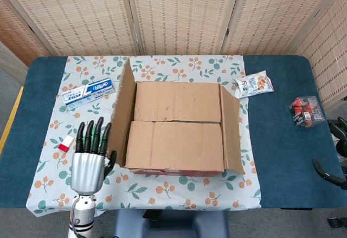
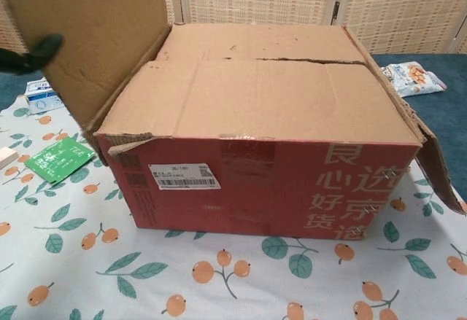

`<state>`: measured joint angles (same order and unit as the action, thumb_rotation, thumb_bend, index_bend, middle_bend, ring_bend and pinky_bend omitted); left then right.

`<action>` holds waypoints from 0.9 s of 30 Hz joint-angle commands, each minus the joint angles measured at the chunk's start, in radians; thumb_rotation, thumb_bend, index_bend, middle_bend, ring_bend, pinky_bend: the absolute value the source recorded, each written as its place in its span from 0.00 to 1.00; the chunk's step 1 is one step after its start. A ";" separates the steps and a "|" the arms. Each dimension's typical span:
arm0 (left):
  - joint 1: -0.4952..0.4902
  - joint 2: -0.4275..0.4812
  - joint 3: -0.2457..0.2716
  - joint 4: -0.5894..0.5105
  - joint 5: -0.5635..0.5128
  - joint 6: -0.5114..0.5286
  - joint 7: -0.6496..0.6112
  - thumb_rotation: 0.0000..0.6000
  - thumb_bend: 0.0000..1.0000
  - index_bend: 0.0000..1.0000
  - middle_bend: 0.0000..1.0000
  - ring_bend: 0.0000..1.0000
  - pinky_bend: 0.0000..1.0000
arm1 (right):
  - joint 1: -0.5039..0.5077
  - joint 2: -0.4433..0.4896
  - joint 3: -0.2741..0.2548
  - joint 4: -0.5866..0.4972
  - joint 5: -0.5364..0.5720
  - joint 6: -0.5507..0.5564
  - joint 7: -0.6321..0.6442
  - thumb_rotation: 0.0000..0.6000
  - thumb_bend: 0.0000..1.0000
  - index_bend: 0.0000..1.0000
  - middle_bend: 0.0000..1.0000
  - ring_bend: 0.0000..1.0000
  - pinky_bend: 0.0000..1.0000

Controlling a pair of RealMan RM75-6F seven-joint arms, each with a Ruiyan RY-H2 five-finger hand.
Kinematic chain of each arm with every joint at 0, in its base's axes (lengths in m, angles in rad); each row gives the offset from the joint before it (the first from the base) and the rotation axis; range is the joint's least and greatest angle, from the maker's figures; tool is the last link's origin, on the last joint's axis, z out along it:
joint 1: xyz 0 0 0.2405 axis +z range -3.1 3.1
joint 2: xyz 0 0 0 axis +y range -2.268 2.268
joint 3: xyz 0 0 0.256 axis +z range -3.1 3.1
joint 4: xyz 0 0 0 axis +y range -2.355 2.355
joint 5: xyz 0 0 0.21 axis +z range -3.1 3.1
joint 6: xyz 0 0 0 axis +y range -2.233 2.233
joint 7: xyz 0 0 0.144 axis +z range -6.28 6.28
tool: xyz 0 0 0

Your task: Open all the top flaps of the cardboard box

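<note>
Head view: your cardboard box (image 1: 178, 127) sits mid-tabletop on the floral cloth (image 1: 65, 194). Its left flap (image 1: 124, 113) stands upright, its right flap (image 1: 233, 129) is folded out and down, and the two inner flaps (image 1: 176, 124) lie flat, closing the top. Your left robot hand (image 1: 89, 159) hovers w/ fingers straight and apart, empty, just left of the box, above the green packet (image 1: 95, 138). The toothpaste box (image 1: 88, 92), eraser (image 1: 66, 143), snack bag (image 1: 252, 83) and red-fruit punnet (image 1: 306, 110) all lie apart from the box. Your right robot hand is partly visible at the right edge.

Chest view: the box (image 2: 263, 167) is close up, showing its red front w/ a barcode label (image 2: 184, 177) that the head view doesn't show. The raised left flap (image 2: 95, 36) fills the top-left. A dark fingertip (image 2: 29, 52) pokes past its left edge; can't tell if it touches. The green packet (image 2: 52, 161) lies left of the box.
</note>
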<state>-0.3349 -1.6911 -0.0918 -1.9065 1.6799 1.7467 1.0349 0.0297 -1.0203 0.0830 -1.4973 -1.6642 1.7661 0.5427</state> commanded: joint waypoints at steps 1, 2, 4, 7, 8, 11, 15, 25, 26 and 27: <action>0.082 0.077 0.001 0.026 0.004 0.083 -0.140 1.00 0.44 0.00 0.00 0.00 0.00 | 0.008 -0.006 -0.003 -0.013 -0.003 -0.020 -0.036 1.00 0.38 0.00 0.00 0.00 0.00; 0.099 0.095 0.000 0.029 -0.003 0.101 -0.185 1.00 0.44 0.00 0.00 0.00 0.00 | 0.013 -0.008 -0.005 -0.017 -0.006 -0.030 -0.049 1.00 0.38 0.00 0.00 0.00 0.00; 0.130 0.126 -0.008 0.042 -0.018 0.133 -0.265 1.00 0.44 0.00 0.00 0.00 0.00 | 0.022 -0.009 -0.011 -0.026 -0.011 -0.052 -0.068 1.00 0.38 0.00 0.00 0.00 0.00; 0.168 0.162 -0.016 0.063 -0.049 0.166 -0.387 1.00 0.44 0.00 0.00 0.00 0.00 | 0.032 -0.014 -0.014 -0.034 -0.015 -0.072 -0.094 1.00 0.38 0.00 0.00 0.00 0.00; 0.182 0.177 -0.018 0.070 -0.063 0.173 -0.439 1.00 0.44 0.00 0.00 0.00 0.00 | 0.037 -0.018 -0.015 -0.037 -0.021 -0.077 -0.097 1.00 0.38 0.00 0.00 0.00 0.00; 0.206 0.210 -0.018 0.088 -0.078 0.177 -0.514 1.00 0.45 0.00 0.00 0.00 0.00 | 0.059 -0.024 -0.015 -0.043 -0.027 -0.106 -0.099 1.00 0.38 0.00 0.00 0.00 0.00; 0.227 0.246 0.009 0.102 -0.066 0.154 -0.567 1.00 0.45 0.00 0.00 0.00 0.00 | 0.110 -0.004 -0.005 -0.099 -0.032 -0.181 -0.156 1.00 0.38 0.00 0.00 0.00 0.00; 0.294 0.262 0.099 0.247 0.020 0.152 -0.653 1.00 0.45 0.00 0.00 0.00 0.00 | 0.268 -0.007 0.096 -0.300 0.043 -0.365 -0.411 1.00 0.38 0.00 0.00 0.00 0.00; 0.302 0.263 0.108 0.262 0.023 0.153 -0.678 1.00 0.45 0.00 0.00 0.00 0.00 | 0.289 -0.022 0.106 -0.315 0.061 -0.391 -0.449 1.00 0.38 0.00 0.00 0.00 0.00; 0.308 0.264 0.113 0.274 0.023 0.152 -0.695 1.00 0.45 0.00 0.00 0.00 0.00 | 0.304 -0.035 0.112 -0.324 0.075 -0.411 -0.477 1.00 0.38 0.00 0.00 0.00 0.00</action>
<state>-0.0451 -1.4294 0.0040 -1.6544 1.6925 1.8937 0.3726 0.2854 -1.0300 0.1650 -1.7786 -1.6302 1.4124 0.1328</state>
